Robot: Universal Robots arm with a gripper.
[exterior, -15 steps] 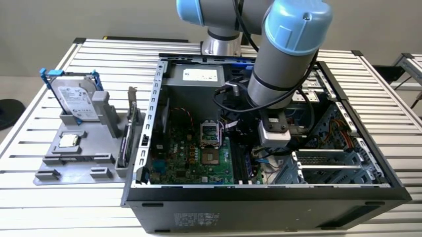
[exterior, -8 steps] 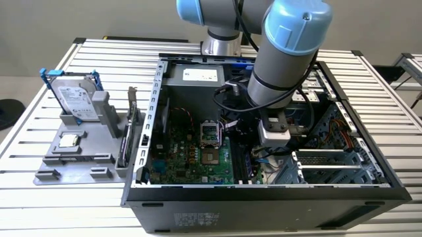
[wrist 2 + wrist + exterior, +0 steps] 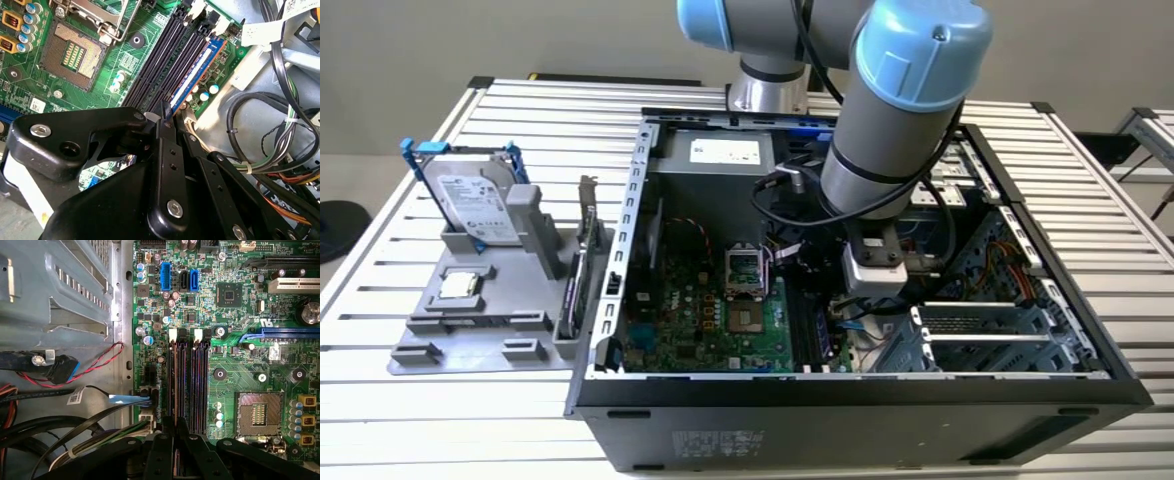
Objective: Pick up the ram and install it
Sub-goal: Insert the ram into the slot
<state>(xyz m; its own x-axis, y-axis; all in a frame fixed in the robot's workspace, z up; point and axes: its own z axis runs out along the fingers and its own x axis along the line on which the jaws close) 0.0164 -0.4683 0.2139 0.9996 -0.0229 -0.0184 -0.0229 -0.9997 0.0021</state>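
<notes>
The ram (image 3: 195, 75) is a thin blue stick with a white label. It stands on edge in the memory slot farthest from the CPU socket (image 3: 75, 52); in the first wrist view the ram (image 3: 174, 382) is seen edge-on. My gripper (image 3: 162, 116) is down inside the open computer case (image 3: 607, 300), with its black fingers pinched on the near end of the stick. The gripper (image 3: 175, 424) sits over the slot row in the first wrist view, and in the exterior view the gripper (image 3: 861, 300) hangs just over the motherboard (image 3: 707, 310).
Bundled cables (image 3: 260, 125) and a metal drive cage (image 3: 60, 290) crowd the side of the slots away from the socket. Outside the case, at the exterior view's left, a grey holder (image 3: 480, 320) carries a silver hard drive (image 3: 470, 195) and an upright card (image 3: 587, 250).
</notes>
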